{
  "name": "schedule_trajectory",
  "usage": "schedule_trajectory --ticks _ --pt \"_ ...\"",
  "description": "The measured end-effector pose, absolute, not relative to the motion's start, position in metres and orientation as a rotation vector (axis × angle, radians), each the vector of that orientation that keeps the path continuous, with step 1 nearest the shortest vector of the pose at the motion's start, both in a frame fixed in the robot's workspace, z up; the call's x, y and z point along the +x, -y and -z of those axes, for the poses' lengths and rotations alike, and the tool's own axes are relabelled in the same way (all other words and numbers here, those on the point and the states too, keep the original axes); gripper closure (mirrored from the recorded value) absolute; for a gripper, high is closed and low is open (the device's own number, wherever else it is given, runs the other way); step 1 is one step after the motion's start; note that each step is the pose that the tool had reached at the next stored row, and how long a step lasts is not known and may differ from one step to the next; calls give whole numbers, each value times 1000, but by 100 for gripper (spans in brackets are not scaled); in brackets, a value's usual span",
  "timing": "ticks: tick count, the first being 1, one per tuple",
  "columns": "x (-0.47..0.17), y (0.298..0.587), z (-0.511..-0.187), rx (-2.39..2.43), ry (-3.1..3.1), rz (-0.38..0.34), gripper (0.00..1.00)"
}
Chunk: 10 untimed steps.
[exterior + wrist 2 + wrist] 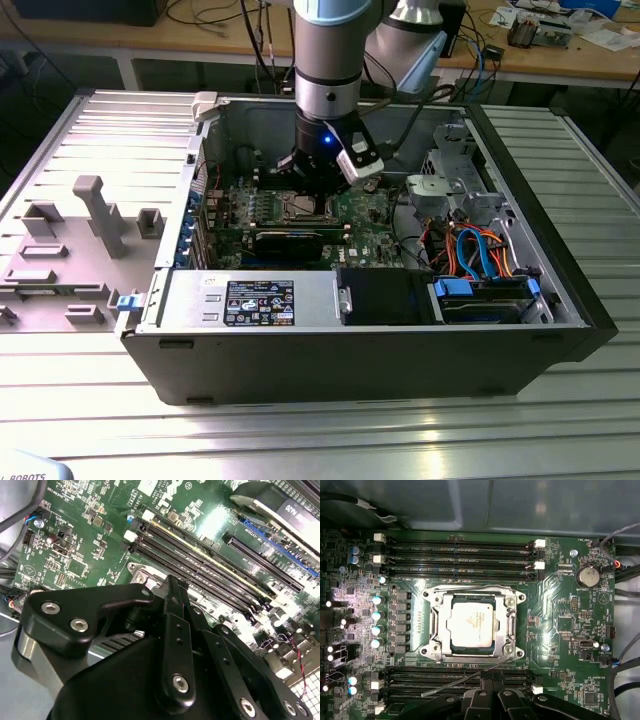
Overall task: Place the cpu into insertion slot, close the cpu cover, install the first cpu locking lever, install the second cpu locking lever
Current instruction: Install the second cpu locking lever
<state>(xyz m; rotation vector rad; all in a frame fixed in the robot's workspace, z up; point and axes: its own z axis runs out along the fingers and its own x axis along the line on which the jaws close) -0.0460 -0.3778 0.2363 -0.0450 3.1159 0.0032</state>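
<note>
The cpu [470, 625], a silver-grey square, lies in the insertion slot [436, 649] on the green motherboard [560, 630]. The cpu cover [502, 625], a thin metal frame, lies flat around the chip. One thin wire locking lever [455, 682] stands loose, slanting away from the socket's edge over the memory slots. My gripper [489, 679] has its black fingers [175, 605] together right by that lever. In the exterior view the gripper [315, 192] hangs just above the socket [305, 208] inside the open computer case.
Long memory slots [460, 555] run on both sides of the socket. A long black expansion card [290, 240] sits in front of it. Case walls [350, 350], a drive bay [480, 295] with orange and blue cables, and a grey fixture [100, 215] surround the board.
</note>
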Motion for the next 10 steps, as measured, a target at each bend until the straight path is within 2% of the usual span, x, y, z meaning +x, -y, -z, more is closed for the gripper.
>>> schedule_trajectory --ticks 10 --pt "-49 387 -236 -49 -3146 -59 89"
